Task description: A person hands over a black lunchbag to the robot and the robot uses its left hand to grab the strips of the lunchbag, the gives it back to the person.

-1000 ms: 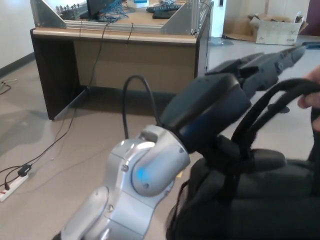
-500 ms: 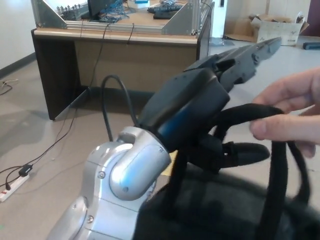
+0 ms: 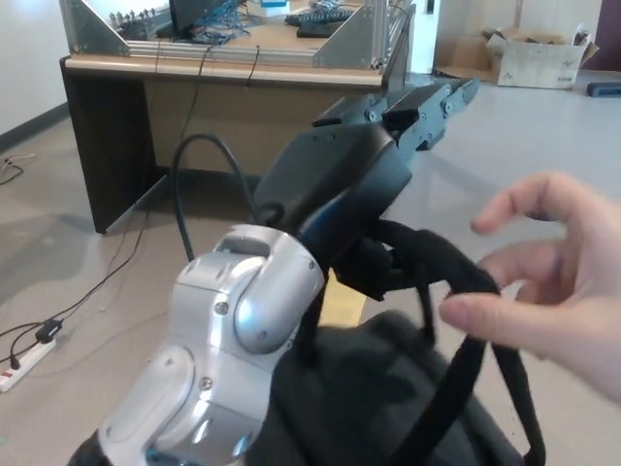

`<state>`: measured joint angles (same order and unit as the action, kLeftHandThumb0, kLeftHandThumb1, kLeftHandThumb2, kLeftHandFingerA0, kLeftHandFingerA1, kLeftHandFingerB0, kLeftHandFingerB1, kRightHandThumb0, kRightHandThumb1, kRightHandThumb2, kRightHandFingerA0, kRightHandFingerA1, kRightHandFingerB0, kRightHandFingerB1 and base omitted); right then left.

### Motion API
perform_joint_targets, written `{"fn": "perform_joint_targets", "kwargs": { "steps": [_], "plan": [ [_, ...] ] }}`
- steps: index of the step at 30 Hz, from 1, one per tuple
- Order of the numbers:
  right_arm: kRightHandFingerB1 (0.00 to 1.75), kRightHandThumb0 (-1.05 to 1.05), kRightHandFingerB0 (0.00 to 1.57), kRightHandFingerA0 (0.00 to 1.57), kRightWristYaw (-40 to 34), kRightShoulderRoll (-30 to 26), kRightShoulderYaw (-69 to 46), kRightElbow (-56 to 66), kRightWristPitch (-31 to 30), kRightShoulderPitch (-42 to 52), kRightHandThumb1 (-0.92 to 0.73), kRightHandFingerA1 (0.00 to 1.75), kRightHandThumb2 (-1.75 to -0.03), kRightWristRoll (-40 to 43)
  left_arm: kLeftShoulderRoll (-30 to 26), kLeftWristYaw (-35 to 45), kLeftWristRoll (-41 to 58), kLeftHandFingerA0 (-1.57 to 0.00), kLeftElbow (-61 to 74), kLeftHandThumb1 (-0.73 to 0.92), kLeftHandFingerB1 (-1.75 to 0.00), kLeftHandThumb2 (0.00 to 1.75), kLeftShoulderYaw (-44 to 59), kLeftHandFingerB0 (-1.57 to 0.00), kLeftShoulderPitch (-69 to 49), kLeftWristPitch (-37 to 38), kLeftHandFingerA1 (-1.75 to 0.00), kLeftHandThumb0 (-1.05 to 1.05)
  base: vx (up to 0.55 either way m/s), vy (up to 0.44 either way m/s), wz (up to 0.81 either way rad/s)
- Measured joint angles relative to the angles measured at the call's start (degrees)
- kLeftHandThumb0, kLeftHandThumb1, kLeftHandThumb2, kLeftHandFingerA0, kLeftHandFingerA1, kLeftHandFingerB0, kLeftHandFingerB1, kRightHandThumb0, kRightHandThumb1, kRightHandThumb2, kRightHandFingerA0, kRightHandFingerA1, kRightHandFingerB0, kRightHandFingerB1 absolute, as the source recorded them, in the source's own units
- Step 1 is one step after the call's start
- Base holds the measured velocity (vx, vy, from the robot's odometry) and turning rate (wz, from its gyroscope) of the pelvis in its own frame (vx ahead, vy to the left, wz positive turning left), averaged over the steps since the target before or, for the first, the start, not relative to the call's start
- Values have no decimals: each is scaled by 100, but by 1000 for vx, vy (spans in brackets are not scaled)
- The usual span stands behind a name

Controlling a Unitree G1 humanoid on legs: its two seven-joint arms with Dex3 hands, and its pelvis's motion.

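Note:
My left hand (image 3: 388, 155) reaches up and to the right from the silver forearm (image 3: 233, 330). Its two thick fingers (image 3: 427, 107) have begun to curl, and the hand is partly open, closing. The black lunchbag (image 3: 359, 408) hangs low in the middle of the head view. Its black straps (image 3: 437, 267) loop up and lie draped over the underside of my hand near the thumb. A person's hand (image 3: 548, 286) is spread open at the right, its thumb touching the straps. My right hand does not show.
A wooden desk (image 3: 233, 97) with metal frames and cables stands behind. A power strip (image 3: 24, 359) and a cord lie on the floor at left. A cardboard box (image 3: 539, 53) sits at the far right.
My left arm has swung left and drawn back with the straps over it. The person's hand has let go of the straps and opened. The lunchbag has moved left.

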<state>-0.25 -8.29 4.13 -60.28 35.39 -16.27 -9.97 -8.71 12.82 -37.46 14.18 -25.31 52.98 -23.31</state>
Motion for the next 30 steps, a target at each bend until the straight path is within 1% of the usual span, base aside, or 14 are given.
{"fn": "perform_joint_targets", "kwargs": {
  "steps": [1,2,3,4,5,6,10,11,12,17,18,22,25,30],
  "plan": [
    [54,-50,37,46,0,3,2,2,0,0,-53,60,-92,0,37,-89,0,-78,-118,58,-155,57,-19,-68,0,55,-163,-25,0,0,0],
    [55,-49,38,47,0,4,2,3,0,1,-53,60,-92,0,54,-122,0,-77,-164,63,-170,55,-26,-65,-1,78,-175,-20,0,0,0],
    [55,-49,38,46,0,6,5,6,0,4,-53,60,-92,0,137,-247,2,-78,-344,65,-175,55,-50,-60,-1,154,-175,-19,0,0,0],
    [55,-49,38,46,0,7,7,7,0,5,-53,60,-92,-1,165,-285,2,-78,-396,65,-175,55,-55,-60,-1,179,-175,-19,0,0,0],
    [55,-50,38,44,0,11,10,9,0,5,-53,59,-92,-1,210,-357,4,-83,-497,65,-168,58,-64,-61,-1,231,-175,-18,0,0,0],
    [54,-50,38,44,0,15,13,10,0,5,-54,59,-92,-1,274,-457,7,-82,-636,65,-175,57,-68,-57,-1,292,-175,-17,0,0,0],
    [54,-52,39,44,0,20,15,11,0,5,-54,58,-92,-1,448,-736,10,-82,-1011,65,-175,57,-66,-59,-1,462,-175,-17,0,0,0],
    [42,-51,48,49,0,20,16,12,0,5,-71,45,-61,0,488,-830,10,-80,-1132,68,-175,57,-65,-58,-1,519,-175,-23,0,0,0],
    [55,-52,40,46,0,20,16,12,0,5,-54,59,-92,0,518,-905,10,-79,-1227,69,-175,57,-63,-58,-1,562,-175,-23,0,0,0],
    [55,-51,41,45,6,20,17,12,-1,5,-54,59,-92,0,644,-1259,16,-81,-1601,66,-175,56,11,-59,-1,786,-175,-14,0,0,0],
    [44,-50,50,51,9,20,16,12,-1,5,-70,46,-61,0,660,-1350,21,-80,-1677,65,-175,56,41,-61,-1,850,-175,-13,0,0,0],
    [43,-56,50,55,10,20,17,12,-1,7,-71,49,-61,0,669,-1608,35,-84,-1859,65,-175,57,165,-65,-1,1048,-175,-17,0,0,0],
    [43,-57,52,56,12,20,18,12,-1,10,-70,49,-61,0,653,-1809,44,-85,-1950,64,-173,57,307,-64,-1,1209,-175,-14,0,0,0],
    [44,-52,52,55,12,19,18,12,-1,16,-70,48,-61,0,550,-2155,46,-86,-1993,68,-175,58,651,-65,-3,1475,-175,-19,0,0,0]
  ]
}}
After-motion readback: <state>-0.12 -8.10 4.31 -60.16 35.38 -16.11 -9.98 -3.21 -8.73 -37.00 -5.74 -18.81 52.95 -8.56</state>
